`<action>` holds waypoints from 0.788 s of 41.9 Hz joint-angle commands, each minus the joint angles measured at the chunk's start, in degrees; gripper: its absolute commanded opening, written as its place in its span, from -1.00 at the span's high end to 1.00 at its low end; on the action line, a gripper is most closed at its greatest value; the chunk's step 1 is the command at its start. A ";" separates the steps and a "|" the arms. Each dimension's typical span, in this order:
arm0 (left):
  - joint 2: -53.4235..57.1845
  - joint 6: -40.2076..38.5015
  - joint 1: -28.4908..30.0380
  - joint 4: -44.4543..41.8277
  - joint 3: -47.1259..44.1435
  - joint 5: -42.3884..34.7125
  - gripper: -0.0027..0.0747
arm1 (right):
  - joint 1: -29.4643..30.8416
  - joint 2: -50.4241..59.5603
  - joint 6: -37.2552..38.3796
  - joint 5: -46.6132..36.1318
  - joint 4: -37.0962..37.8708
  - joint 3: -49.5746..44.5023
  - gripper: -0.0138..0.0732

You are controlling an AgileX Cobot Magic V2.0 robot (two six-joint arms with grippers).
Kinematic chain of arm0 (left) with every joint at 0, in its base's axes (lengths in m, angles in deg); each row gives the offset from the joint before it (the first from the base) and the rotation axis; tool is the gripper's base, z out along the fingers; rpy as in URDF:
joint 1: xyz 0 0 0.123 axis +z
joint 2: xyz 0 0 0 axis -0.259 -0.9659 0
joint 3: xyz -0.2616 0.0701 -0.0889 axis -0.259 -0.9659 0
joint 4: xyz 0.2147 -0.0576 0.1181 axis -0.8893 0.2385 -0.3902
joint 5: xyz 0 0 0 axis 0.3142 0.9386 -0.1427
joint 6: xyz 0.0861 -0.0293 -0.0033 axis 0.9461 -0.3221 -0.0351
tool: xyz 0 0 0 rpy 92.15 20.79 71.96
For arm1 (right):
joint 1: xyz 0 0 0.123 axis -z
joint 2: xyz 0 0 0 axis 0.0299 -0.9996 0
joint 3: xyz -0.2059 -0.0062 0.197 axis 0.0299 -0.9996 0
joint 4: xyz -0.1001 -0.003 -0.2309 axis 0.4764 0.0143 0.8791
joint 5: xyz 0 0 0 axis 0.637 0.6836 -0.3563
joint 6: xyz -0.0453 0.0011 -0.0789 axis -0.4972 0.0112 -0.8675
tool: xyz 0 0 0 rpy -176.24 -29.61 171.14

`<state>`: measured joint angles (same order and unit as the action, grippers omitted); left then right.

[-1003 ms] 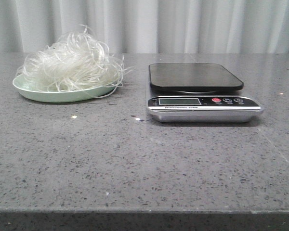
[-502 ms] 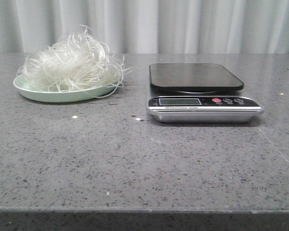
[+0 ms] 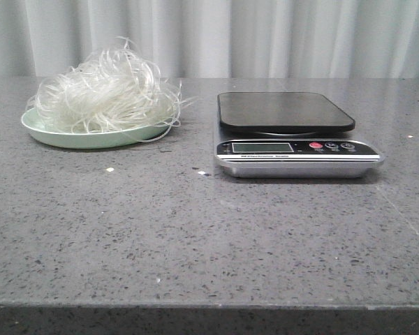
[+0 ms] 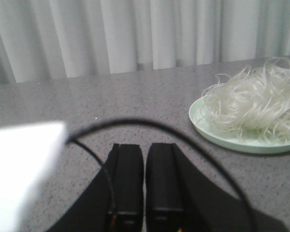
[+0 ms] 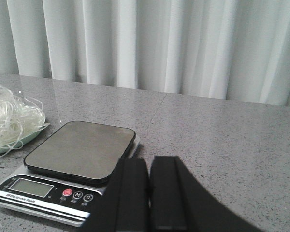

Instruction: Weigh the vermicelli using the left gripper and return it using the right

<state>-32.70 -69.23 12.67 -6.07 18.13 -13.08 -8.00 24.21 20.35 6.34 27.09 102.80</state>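
Table: grey speckled stone top (image 3: 195, 237), pale curtain behind, and neither arm has reached into the front view.
Scale: silver digital scale (image 3: 297, 155) sits right of centre, its dark weighing platform (image 3: 286, 112) bare, nothing on it to weigh yet.
Plate: pale green plate (image 3: 84, 136) at the left rear, well apart from the scale.
Vermicelli: the vermicelli (image 3: 105, 91) is heaped on that plate in a fluffy tangle, a few strands spilling over the rim toward the scale.
Left gripper: left gripper (image 4: 145, 183) hangs over bare table with the plate off to one side; fingers nearly together, only a thin slit between them, holding nothing.
Right gripper: right gripper (image 5: 150, 193) sits in front of the scale and to its right, fingers likewise pressed close, empty.
Progress: by my read, nothing done so far; pickup, weighing and the return all remain.
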 commanded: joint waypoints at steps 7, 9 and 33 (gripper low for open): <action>8.12 -0.69 0.42 0.77 -10.25 -12.87 0.58 | 0.24 -0.38 -0.03 -4.27 0.06 1.55 0.33; 8.34 -0.69 0.42 0.77 -10.65 -11.46 0.58 | 0.24 -0.38 -0.03 -4.27 0.06 1.55 0.33; 8.26 -0.69 0.42 0.77 -10.78 -10.34 0.58 | 0.24 -0.47 -0.03 -4.20 0.06 1.55 0.33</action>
<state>-25.70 -69.23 12.95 -5.84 7.84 -18.89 -8.00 24.21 20.35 6.34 27.09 102.77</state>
